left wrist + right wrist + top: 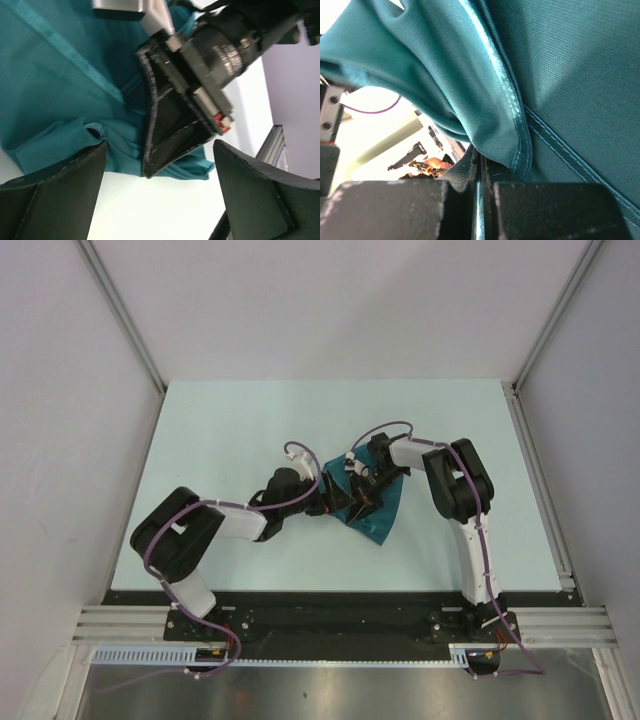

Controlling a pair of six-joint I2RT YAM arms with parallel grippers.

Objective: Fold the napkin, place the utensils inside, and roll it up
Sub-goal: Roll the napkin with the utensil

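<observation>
At the middle of the counter (250, 420), slightly right of centre, one dark teal napkin (383, 512) is seen, spread in a wedge-like shape and partly hidden under the two claws. Its near edge is bunched and creased in the left wrist view, and a stitched hem (517, 107) is shown running across the cloth in the right wrist view.

Two arms are counted, both reaching inward and meeting over the napkin. The right claw (362, 492) is closed, and a fold of the napkin at the hem is pinched between its two fingers (545, 210). The left claw (328, 496) is held wide open and grips nothing; its two fingers (55, 195) are set on either side of the right claw, just beside the napkin's bunched edge. Whether that edge is touched cannot be told.

Wide bare counter is left on every side of the napkin, most of it toward the far and left edges. The counter is bounded by three pale walls (60, 390), with a metal rail (545, 500) along its right edge.
</observation>
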